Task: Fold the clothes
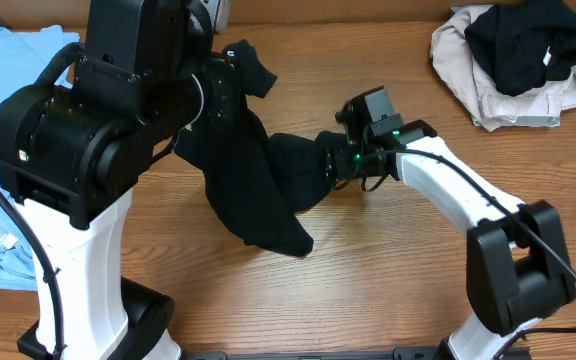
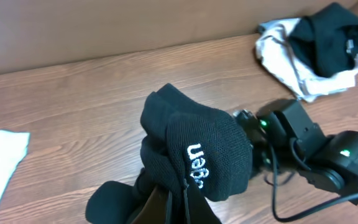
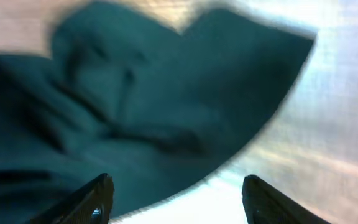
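Wooden table (image 1: 388,280) fills the overhead view, brown grain, bare across the lower middle.

Left arm (image 1: 78,130): bulky black and white body, takes up the left third of the overhead frame and reaches toward upper centre.

The clothes (image 1: 258,190): limp black garment at frame centre. Its top end is raised at the left arm's tip near upper centre. The rest drapes down and right in a thick fold, with the lower corner resting on the table below centre.

Right arm (image 1: 458,195): white links, black joints. Enters from the lower right corner and runs up-left to the garment's right edge at mid-frame.

Beige garment (image 1: 498,95): crumpled in the upper right corner, with a second black cloth (image 1: 528,40) heaped on top. Well apart from the clothes.

Light blue shirt (image 1: 8,60): along the left edge, mostly behind the left arm.

Left gripper (image 2: 173,202): bottom centre of the left wrist view, fingers closed in on a bunch of the black fabric, which bulges up just above them.

Right gripper (image 3: 179,199): right wrist view is blurred. Fingers (image 3: 92,202) stand spread wide at the bottom edge, with dark fabric filling the frame just beyond them. Cannot tell if they touch it.

White stitched lettering (image 2: 196,165): on the bunched fabric, not legible.
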Tool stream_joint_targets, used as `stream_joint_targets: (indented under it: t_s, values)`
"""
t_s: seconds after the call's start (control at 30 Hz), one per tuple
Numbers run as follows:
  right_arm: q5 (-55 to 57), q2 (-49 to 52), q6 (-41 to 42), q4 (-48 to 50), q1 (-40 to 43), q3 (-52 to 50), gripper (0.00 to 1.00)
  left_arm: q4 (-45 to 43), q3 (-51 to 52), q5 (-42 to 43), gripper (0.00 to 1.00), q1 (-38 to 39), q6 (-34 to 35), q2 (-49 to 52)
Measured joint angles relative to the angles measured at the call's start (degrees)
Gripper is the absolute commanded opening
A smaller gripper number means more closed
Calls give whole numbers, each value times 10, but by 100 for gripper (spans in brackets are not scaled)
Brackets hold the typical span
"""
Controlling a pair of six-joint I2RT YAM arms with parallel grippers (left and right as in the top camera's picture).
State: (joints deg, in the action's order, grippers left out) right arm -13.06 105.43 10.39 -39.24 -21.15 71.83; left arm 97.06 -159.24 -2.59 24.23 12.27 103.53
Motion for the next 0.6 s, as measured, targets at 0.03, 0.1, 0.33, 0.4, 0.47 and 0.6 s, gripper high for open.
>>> stream_joint_targets:
  t_s: [0.03,0.1,0.33,0.4,0.47,0.6]
  values:
    - [-1,0,1,-9,1,0,70,0,0,-4,4,-2,3,0]
    - [-5,-8,3,-21,1,0,70,-2,0,-12,4,-3,12,0]
    - [-16,-146,21,-76,1,1,75,-15,0,-22,4,-3,24,0]
    - [-2,-217,33,-98,0,4,76,-15,0,-24,4,-3,24,0]
    - [31,-294,50,-126,1,13,76,-15,0,-24,4,-3,24,0]
    - [97,-396,75,-173,12,23,76,-15,0,-24,4,-3,24,0]
